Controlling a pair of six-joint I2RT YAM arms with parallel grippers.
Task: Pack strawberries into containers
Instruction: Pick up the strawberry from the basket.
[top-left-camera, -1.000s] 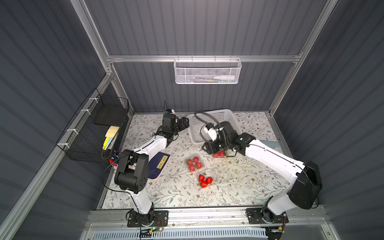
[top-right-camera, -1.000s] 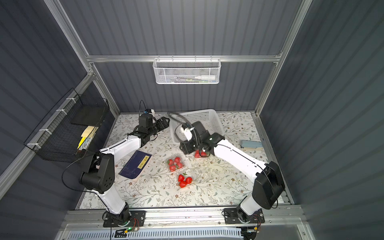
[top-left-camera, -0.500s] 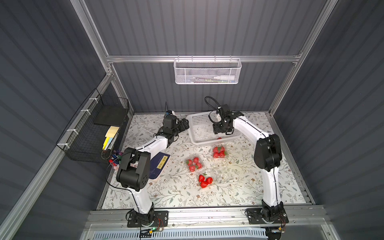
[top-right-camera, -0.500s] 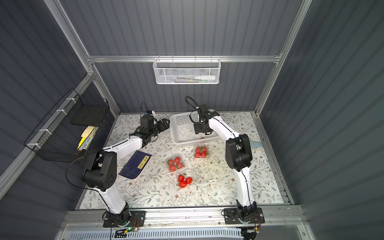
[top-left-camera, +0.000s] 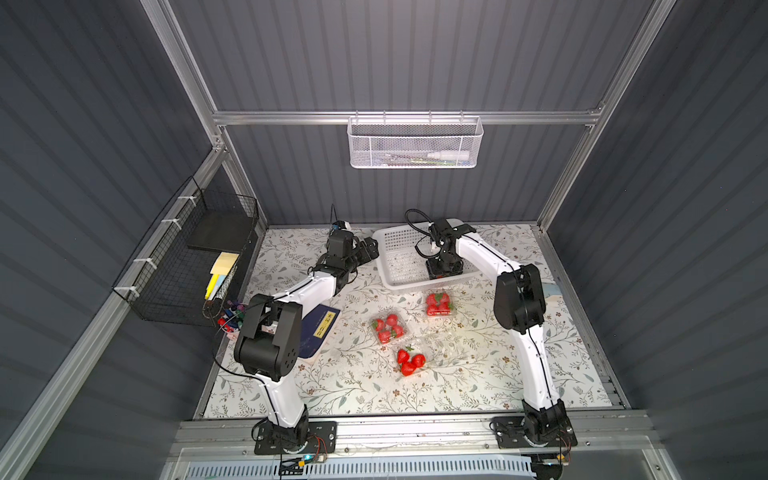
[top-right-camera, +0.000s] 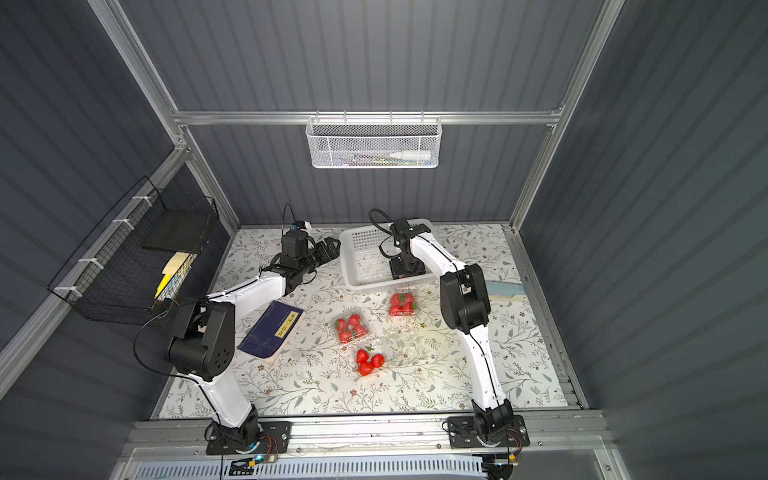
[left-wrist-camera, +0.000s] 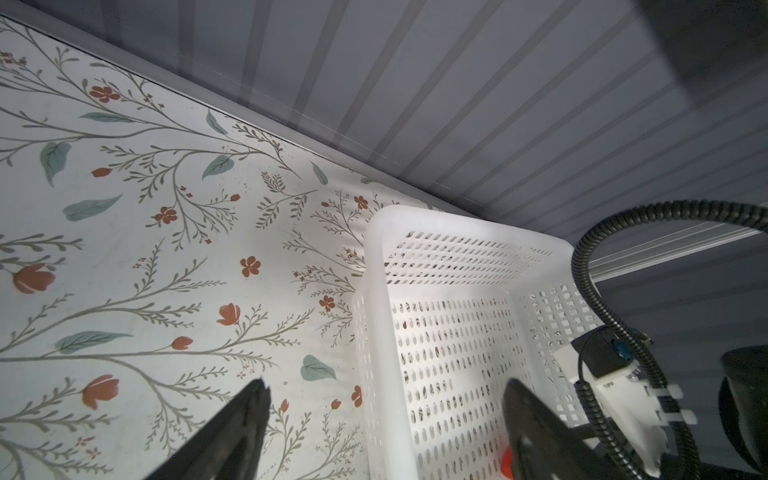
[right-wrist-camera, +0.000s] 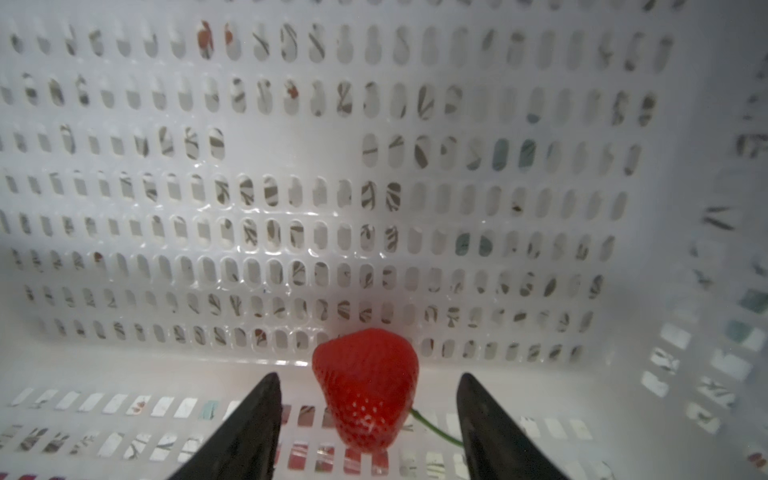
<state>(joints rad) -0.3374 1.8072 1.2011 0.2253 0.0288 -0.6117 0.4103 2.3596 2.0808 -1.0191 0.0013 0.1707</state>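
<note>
walls: dark grey ribbed panels (top-left-camera: 415, 62) stood on three sides
frame: aluminium rails (top-left-camera: 291, 117) edged them
worktop (top-left-camera: 478, 374): white floral covering, brightly lit
storage: white mesh basket (top-left-camera: 414, 143) hung on the back wall, black wire basket (top-left-camera: 187, 266) on the side

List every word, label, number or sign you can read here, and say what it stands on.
Nothing in these views can be read.
On the yellow label of the dark blue book: dark marks, too small to read.
On the white bottle in the hanging mesh basket: any print is too small to tell.
</note>
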